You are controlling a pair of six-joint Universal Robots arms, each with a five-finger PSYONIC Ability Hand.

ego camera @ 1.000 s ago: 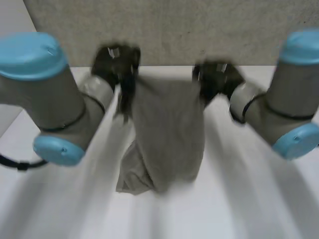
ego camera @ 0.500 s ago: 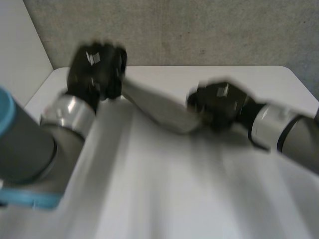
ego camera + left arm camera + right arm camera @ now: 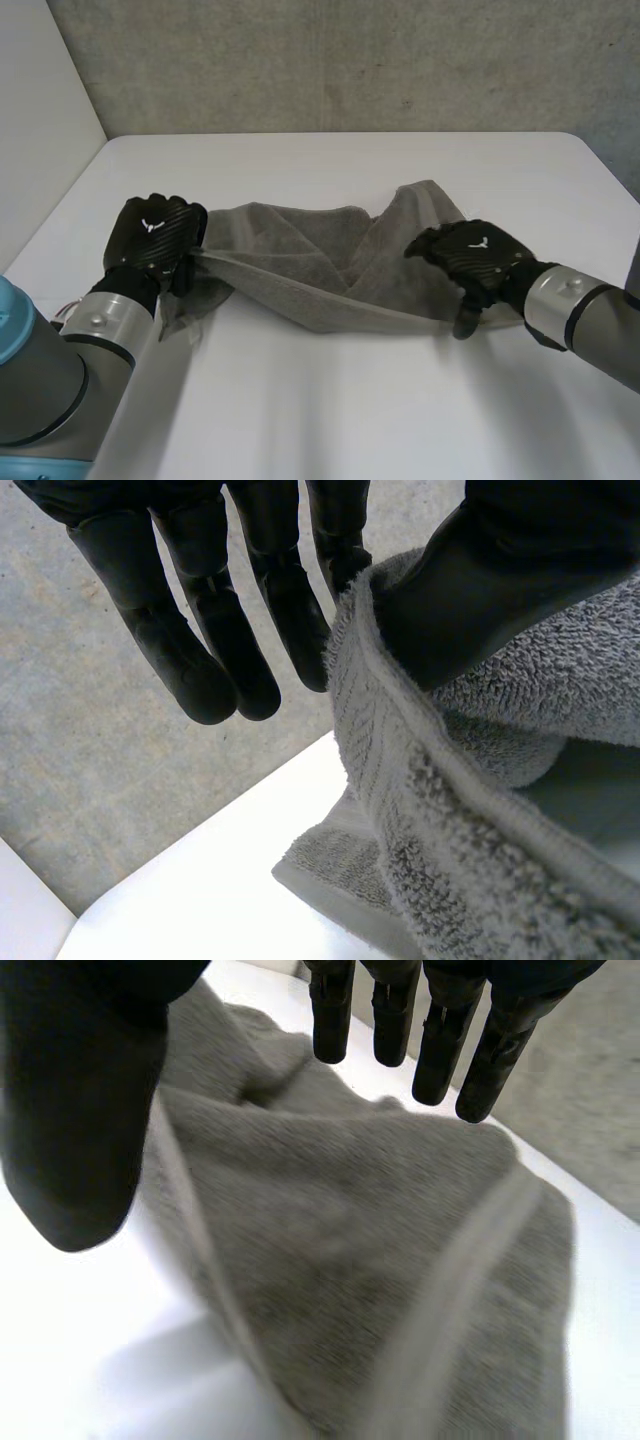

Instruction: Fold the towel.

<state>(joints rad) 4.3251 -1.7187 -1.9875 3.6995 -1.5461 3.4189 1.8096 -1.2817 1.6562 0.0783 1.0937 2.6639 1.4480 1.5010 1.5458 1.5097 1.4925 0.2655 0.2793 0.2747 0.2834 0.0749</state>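
I am pinching the nine o'clock end of the rumpled grey terry-cloth towel (image 3: pixel 300 262) between the thumb and a straight finger of my left hand (image 3: pixel 155 232). The towel is lying stretched across the middle of the white table (image 3: pixel 350 420). My right hand (image 3: pixel 480 258) is hovering at the towel's three o'clock end, fingers straight and parted from the thumb, gripping nothing.

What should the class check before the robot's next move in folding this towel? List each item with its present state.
1. Left hand holds the towel hem: ok, pinched against the thumb.
2. Right hand grips the towel: not ok, fingers straight, thumb apart.
3. Towel lies flat: not ok, rumpled.
4. Towel wholly on the table: ok.
5. Corners located: cannot tell.
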